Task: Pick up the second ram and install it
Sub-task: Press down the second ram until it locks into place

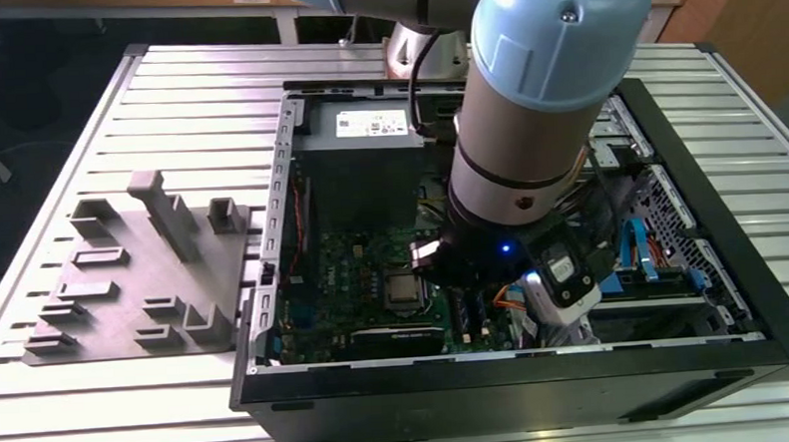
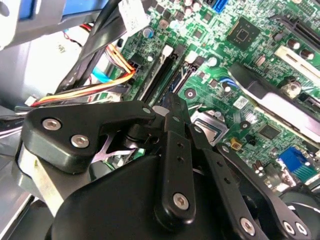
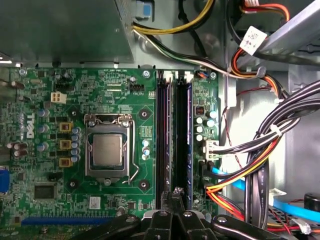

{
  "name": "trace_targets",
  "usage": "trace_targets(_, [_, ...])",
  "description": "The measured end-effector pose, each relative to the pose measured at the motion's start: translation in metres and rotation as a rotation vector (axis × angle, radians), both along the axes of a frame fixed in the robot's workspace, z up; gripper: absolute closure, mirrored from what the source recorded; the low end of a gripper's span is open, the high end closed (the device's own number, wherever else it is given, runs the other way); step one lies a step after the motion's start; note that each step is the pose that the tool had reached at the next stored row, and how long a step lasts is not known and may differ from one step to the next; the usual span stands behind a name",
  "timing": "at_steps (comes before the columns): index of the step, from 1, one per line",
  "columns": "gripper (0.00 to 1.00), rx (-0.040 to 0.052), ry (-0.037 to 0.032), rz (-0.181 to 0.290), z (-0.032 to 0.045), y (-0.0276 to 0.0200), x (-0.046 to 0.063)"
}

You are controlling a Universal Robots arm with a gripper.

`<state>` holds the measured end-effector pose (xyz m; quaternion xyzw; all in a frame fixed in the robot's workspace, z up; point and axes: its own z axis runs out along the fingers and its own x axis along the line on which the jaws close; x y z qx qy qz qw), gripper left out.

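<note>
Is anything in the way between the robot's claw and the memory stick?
Nothing visible is. In the first wrist view the gripper is right at one end of the memory stick, which appears to stand in its slot already. The cables lie off to the side.

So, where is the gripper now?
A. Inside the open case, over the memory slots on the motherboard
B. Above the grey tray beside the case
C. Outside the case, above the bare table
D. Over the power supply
A: in the first wrist view the gripper sits at the end of the memory slots on the motherboard, and in the exterior view the arm reaches down into the open case.
</note>
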<state>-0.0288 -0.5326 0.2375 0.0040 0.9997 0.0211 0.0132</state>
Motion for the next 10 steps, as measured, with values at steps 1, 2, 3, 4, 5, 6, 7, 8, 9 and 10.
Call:
trace_targets(1, [0.93,-0.0001,0.0,0.0,-0.0007,-0.0002,0.0])
trace_targets(2, [0.93,-0.0003,0.0001,0.0,-0.0007,-0.0002,0.0])
trace_targets(3, [0.93,-0.0004,0.0001,0.0,-0.0007,-0.0002,0.0])
trace_targets(4, [0.93,-0.0003,0.0001,0.0,-0.0008,-0.0002,0.0])
trace_targets(5, [0.93,-0.0003,0.0001,0.0,-0.0009,-0.0002,0.0])
trace_targets(6, [0.93,-0.0001,0.0,0.0,-0.0013,-0.0001,0.0])
trace_targets(7, [0.93,0.0004,-0.0001,0.0,-0.0024,-0.0001,0.0])
trace_targets(8, [0.93,0.0001,0.0,0.0,-0.0035,-0.0001,0.0])
trace_targets(9, [0.93,0.0,0.0,0.0,-0.0046,-0.0001,0.0])
trace_targets(10, [0.93,0.0,0.0,0.0,-0.006,-0.0001,0.0])
